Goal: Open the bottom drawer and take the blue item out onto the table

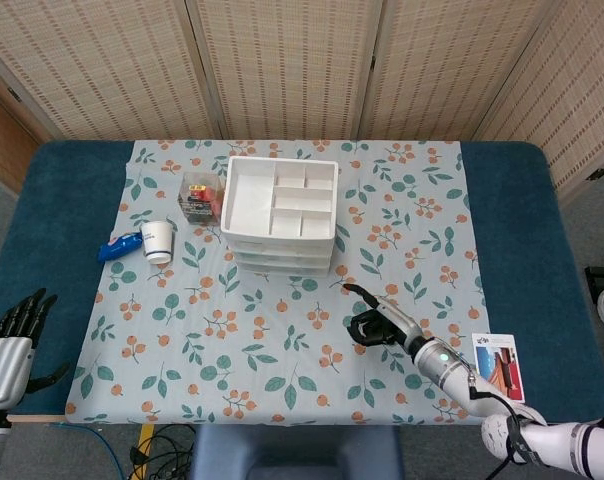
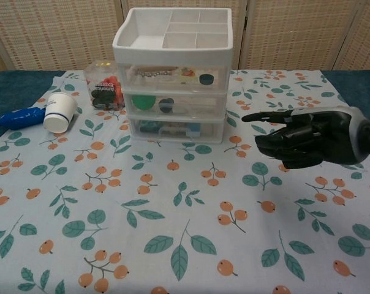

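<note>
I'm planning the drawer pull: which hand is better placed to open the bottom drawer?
The right hand. It hangs open over the cloth just right of the bottom drawer, fingers pointing toward it. The left hand sits at the table's near left edge, far away.

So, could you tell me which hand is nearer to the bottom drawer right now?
The right hand. It hovers just off the bottom drawer, toward its right end, not touching it. The left hand sits far away at the table's near-left edge.
</note>
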### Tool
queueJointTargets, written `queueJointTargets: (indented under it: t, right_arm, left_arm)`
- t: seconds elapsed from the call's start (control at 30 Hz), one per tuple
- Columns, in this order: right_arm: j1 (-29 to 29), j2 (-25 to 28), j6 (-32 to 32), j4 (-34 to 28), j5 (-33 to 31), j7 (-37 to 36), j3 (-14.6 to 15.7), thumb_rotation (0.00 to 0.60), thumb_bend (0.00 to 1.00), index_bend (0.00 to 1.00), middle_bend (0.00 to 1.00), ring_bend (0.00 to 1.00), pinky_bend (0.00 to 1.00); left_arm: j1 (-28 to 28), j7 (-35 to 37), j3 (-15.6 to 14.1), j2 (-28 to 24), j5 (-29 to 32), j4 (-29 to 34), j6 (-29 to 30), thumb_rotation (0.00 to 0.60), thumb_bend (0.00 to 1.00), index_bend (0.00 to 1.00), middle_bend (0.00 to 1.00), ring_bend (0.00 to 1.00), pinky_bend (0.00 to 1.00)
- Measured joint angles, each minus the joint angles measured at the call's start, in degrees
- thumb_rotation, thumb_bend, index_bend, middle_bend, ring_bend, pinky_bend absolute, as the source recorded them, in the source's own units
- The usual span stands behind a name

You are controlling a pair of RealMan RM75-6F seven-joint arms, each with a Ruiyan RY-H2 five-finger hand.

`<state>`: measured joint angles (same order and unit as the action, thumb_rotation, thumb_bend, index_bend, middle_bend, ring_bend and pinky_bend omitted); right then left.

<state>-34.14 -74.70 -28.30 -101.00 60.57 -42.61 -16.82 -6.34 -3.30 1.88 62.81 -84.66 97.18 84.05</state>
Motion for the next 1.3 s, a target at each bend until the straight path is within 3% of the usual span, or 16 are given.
queueJointTargets:
  t: [0.3, 0.57, 1.3]
  right_arm:
    - [-5.99, -8.37, 9.82, 10.48, -7.40, -6.86, -4.91, 0.600, 0.53, 0.00, 0.73, 0.94, 1.00]
    - [-11.43, -15.01, 14.77, 19.18, -12.71, -7.81, -6.87, 0.600, 0.53, 0.00, 0.73, 0.95, 1.00]
    - [-23.39, -24.16, 16.99, 32.70, -25.81, -3.83, -5.13, 0.600, 0.53, 0.00, 0.73, 0.94, 1.00]
  left_arm:
    - [-0.13, -0.06, 0.16, -0.15, 0.42, -0.21, -0.62, 0.600, 0.18, 0.04, 0.00, 0.03, 0.09]
    - [-0.11, 0.64, 0.33, -0.30, 1.03, -0.87, -1.05, 0.600, 0.18, 0.04, 0.00, 0.03, 0.09]
    - [0.39, 2.24, 0.62, -0.94, 1.86, -2.14, -1.15, 0.600, 0.18, 0.04, 0.00, 0.03, 0.09]
